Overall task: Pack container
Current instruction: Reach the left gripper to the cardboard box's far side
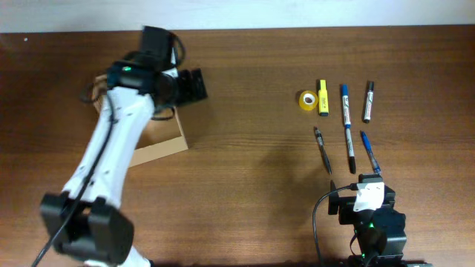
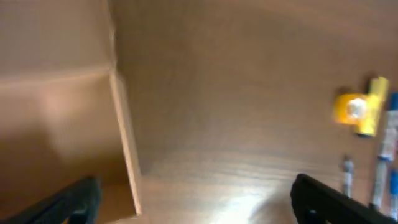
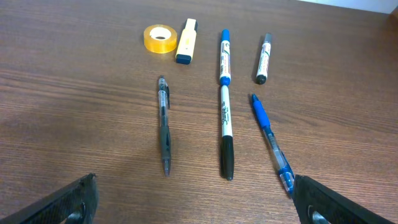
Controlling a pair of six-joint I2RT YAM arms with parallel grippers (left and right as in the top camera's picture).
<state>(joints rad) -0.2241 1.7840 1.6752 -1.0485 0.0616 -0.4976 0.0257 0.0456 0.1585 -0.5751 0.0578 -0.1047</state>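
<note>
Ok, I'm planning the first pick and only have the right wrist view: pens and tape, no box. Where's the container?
Observer: The container sits on the left side in the overhead view, far from those pens.
Operator: Is its lid open?
Observer: I cannot tell; the left arm reaches across it and hides most of it.
Operator: And the left gripper?
Observer: The left gripper is open, near the container's right-hand edge, with nothing held.

Container (image 2: 126, 155) edge left, tape roll (image 2: 352, 109) right
</note>
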